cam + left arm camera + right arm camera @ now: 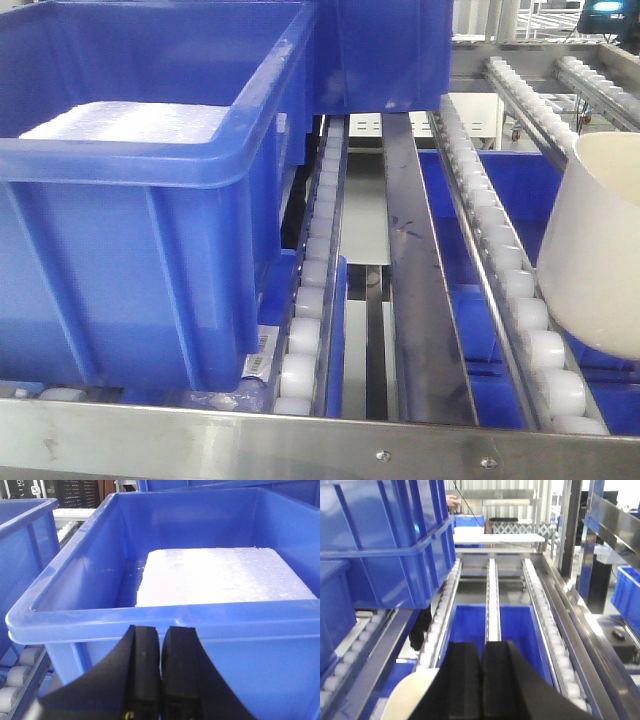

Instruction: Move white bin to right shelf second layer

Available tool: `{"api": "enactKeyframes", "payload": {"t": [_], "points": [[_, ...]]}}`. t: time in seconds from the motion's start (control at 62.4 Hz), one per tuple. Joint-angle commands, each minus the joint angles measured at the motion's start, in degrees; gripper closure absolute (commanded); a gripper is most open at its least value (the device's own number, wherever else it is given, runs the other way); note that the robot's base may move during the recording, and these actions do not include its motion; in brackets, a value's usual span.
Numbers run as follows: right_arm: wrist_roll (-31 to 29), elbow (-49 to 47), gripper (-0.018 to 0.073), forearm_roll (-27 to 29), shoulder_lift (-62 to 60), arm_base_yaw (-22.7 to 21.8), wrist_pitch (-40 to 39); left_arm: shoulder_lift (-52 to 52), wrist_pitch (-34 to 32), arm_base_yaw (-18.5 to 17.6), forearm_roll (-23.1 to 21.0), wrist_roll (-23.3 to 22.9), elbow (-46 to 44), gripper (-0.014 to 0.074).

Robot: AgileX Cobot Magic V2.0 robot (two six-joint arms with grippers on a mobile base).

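white bin sits on the roller rails; both jaws pressed together, holding nothing

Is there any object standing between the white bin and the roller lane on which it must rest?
Nothing visible does. The glossy cream-white plastic bin already sits on the rails of small white rollers at the rack's right side. The large blue ribbed crate stands apart, on the left lane.

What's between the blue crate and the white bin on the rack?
In the front view, between blue crate and white bin: two roller rails and a flat steel strip. Nothing sits on them.
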Motion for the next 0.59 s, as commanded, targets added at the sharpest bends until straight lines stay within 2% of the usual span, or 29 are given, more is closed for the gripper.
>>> {"api": "enactKeyframes", "payload": {"t": [0.0,0.224,0.385,0.577], "points": [[-0.1,0.0,0.0511,-0.4,-1.1,-0.3,-5.2,-0.8,-4.9,-0.4,-0.3,-0.2,2.1,0.0512],[-0.1,13.4,0.0511,1.7,-9.8,-0.3,-6.3,-0.8,-4.9,-0.4,-0.3,-0.2,2.1,0.0512],[-0.1,22.5,0.0511,2.7,-9.5,-0.4,-12.2,-0.8,-4.9,-0.4,-0.3,-0.2,2.1,0.0512],[-0.1,23.8,0.0511,2.6,-9.5,-0.4,-12.6,-0.8,-4.9,-0.4,-0.3,-0.2,2.1,0.0512]]}}
